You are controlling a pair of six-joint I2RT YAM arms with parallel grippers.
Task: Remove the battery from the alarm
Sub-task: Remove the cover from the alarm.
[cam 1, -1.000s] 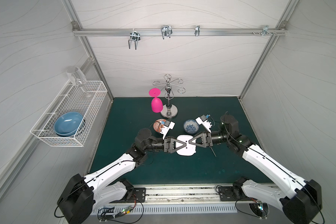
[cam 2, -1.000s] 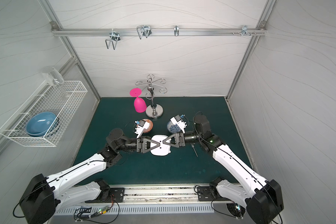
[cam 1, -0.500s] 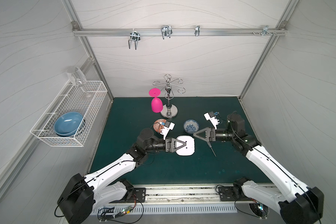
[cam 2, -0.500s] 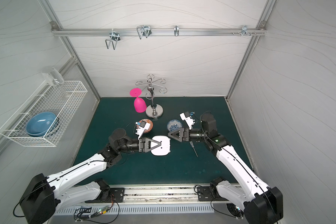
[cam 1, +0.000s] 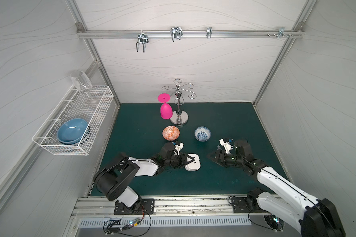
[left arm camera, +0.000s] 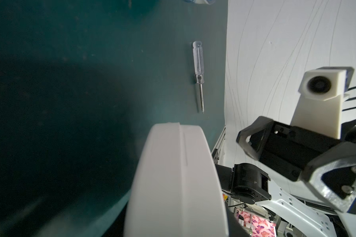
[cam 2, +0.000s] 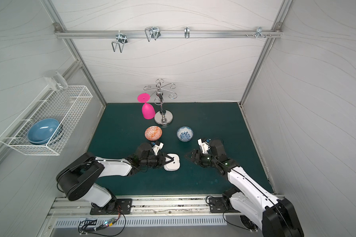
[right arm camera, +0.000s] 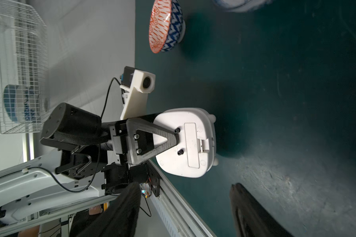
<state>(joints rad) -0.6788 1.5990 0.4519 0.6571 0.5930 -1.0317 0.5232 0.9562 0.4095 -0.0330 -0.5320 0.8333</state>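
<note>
Battery is out of sight, probably under the closed cover on the alarm's back. In both top views the left gripper (cam 1: 191, 161) clasps the alarm (cam 1: 193, 164) low over the desk (cam 1: 224, 115). The right gripper (cam 1: 213, 156), on the alarm a second ago, has drawn well apart. The left wrist view shows the alarm's smooth rim (left arm camera: 177, 184) and a screwdriver (left arm camera: 198, 61) beyond. In the right wrist view the right gripper's jaws are spread and empty, facing the cover (right arm camera: 191, 145). It looks like light, rigid, slick plastic: pry at the latch end. The small round battery may roll.
</note>
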